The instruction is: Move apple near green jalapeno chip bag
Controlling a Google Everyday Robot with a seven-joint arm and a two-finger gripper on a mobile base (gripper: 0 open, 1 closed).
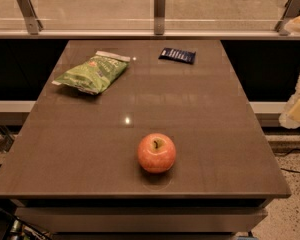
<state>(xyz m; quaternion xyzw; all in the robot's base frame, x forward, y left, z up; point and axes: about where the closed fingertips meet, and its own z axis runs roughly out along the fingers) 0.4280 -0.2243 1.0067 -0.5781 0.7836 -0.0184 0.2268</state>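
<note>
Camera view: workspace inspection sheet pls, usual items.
Surface: brown table, glossy, one glare spot.
Job's things: apple stem up, near the front edge; green jalapeno chip bag back left, well apart from it.
Clutter: dark blue packet, back centre-right.
Gripper: partly in view; pale shape at the right edge, off the table.
Cables: dark line on the floor, maybe a cable.
Surroundings: glass barrier behind.

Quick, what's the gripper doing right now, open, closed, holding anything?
Gripper, at the right edge beside the table: open, holding nothing. The apple sits free on the table.
</note>
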